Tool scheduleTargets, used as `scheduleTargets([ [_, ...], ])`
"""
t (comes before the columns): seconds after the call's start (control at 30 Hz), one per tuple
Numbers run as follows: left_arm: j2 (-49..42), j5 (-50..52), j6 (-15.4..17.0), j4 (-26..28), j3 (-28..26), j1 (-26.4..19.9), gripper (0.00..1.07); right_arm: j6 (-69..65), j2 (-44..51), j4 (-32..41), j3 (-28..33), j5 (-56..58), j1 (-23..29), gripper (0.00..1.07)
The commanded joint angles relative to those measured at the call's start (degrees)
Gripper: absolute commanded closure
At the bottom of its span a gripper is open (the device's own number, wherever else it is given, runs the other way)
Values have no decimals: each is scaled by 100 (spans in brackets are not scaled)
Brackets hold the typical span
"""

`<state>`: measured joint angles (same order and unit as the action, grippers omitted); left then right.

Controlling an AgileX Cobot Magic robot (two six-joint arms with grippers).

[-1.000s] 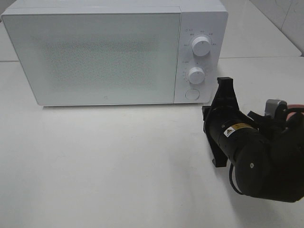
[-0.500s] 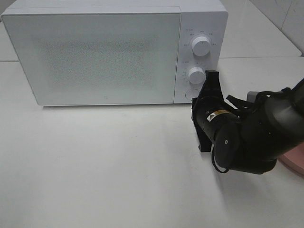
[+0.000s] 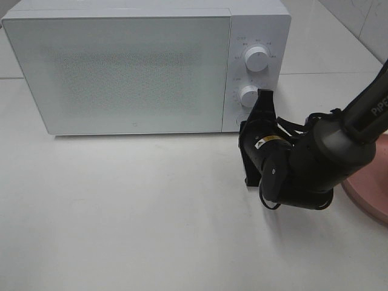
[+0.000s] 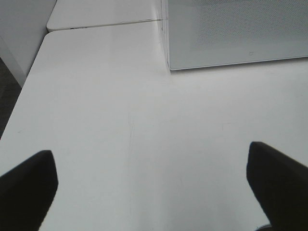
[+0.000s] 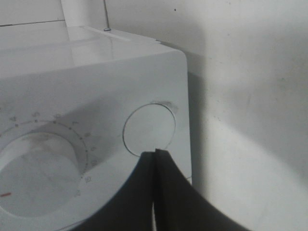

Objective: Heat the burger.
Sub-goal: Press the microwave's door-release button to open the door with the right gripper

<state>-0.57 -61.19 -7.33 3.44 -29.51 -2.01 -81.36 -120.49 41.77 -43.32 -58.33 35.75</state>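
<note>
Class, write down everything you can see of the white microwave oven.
The white boxy microwave oven stands upright on the white table, its speckled frosted door shut. Its right-hand panel carries two round white dials, one above the other, and a round flat button below. The right arm's shut black pincer points at that button; contact cannot be told.

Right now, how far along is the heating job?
Done: nothing visible. The microwave door is shut and no burger is in view. In hand: the shut right pincer points at the round button below the lower knob. Left: open the door, load the burger, close, start heating.
</note>
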Motion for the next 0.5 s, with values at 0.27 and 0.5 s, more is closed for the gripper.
scheduleTargets([
  [0.27,-115,-17,40,17,-6,0,7,-23,-241,-166,-384,138,-132,107],
  [0.5,-115,-17,40,17,-6,0,7,97,-298,-195,-504,132,-269,107],
])
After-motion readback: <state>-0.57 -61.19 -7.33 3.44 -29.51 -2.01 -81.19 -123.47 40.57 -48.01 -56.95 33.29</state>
